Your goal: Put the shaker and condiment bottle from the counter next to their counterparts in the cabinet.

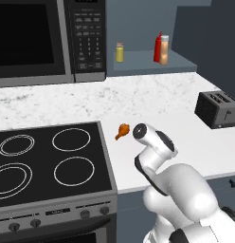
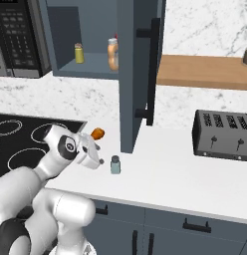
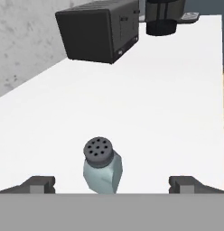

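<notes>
From the left, the arm's own wrist blocks the shaker completely. The condiment bottle covers half the red squeeze bottle. The toaster is clipped by the frame edge. The shaker loses its base in the hand view.

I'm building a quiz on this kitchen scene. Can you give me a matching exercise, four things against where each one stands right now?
Things:
1. shaker
2. condiment bottle
3. yellow shaker
4. toaster

Places:
A. on the white counter, far out to the right
B. on the cabinet shelf, left part
C. on the counter, just ahead of the open gripper fingertips
D. on the cabinet shelf, next to the red squeeze bottle

Pairs: 1-C, 2-D, 3-B, 4-A
</notes>
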